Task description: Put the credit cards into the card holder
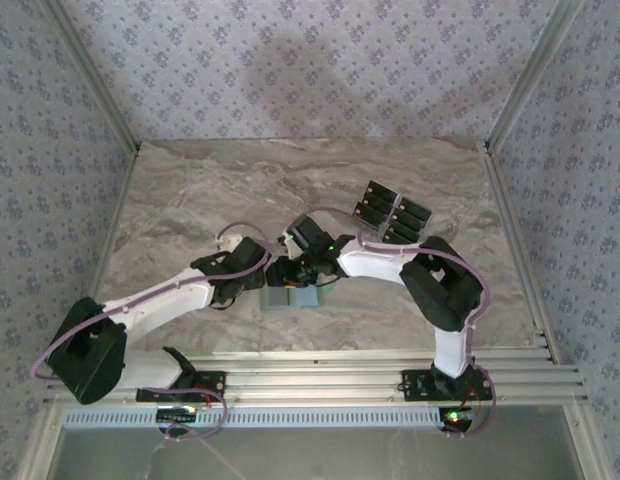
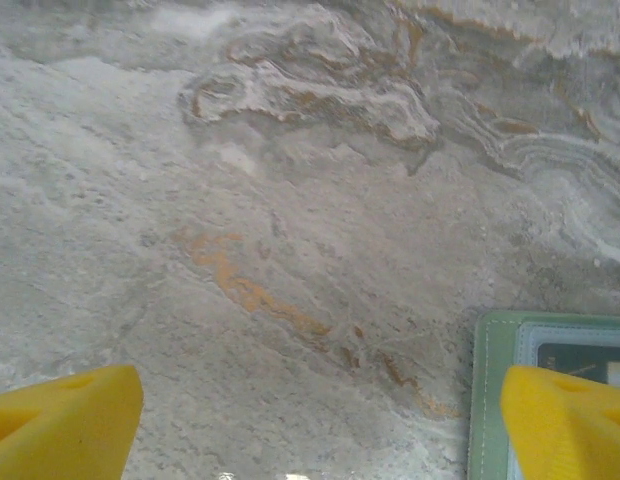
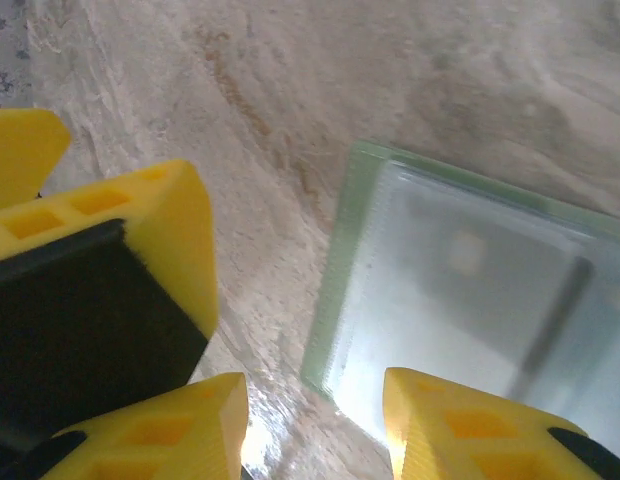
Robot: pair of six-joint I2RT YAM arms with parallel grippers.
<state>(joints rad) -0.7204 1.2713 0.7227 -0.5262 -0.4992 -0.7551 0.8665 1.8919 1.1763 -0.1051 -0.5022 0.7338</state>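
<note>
Yellow left jaws spread wide, empty, by the card holder (image 2: pixel 489 392); right jaws partly open, empty, over it.

Black cards (image 1: pixel 410 212), sage-green holder (image 2: pixel 487 400), veined grey tabletop (image 2: pixel 290 200).

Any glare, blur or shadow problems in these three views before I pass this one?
Top external: evenly lit, soft shadow on the back wall, cards small but distinct. Left wrist: table sharp, small bright spots at the bottom edge. Right wrist: strong glare whitens the window of the card holder; the whole view is soft.
</note>
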